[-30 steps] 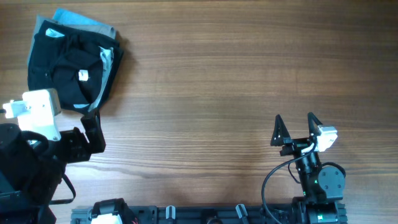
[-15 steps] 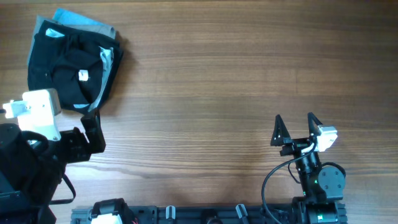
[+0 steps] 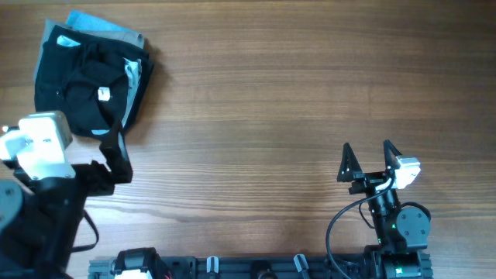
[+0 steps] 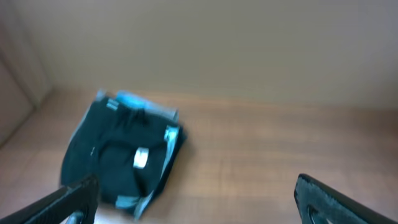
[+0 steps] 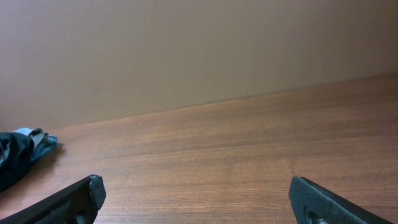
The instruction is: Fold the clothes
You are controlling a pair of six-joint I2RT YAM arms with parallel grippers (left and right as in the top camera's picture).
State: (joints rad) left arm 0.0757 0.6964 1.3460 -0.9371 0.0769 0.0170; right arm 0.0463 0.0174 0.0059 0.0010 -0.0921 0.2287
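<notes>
The clothes lie in a heap at the far left corner of the table. A black garment is on top, with pale blue cloth showing under it along the far and right sides. A small white label sits on the black cloth, its writing too small to read. The left pincer hangs high above the table, on the heap's near side, spread wide and holding nothing. The right pincer, by the near edge toward the right corner, is likewise spread wide and bare, well apart from the heap.
</notes>
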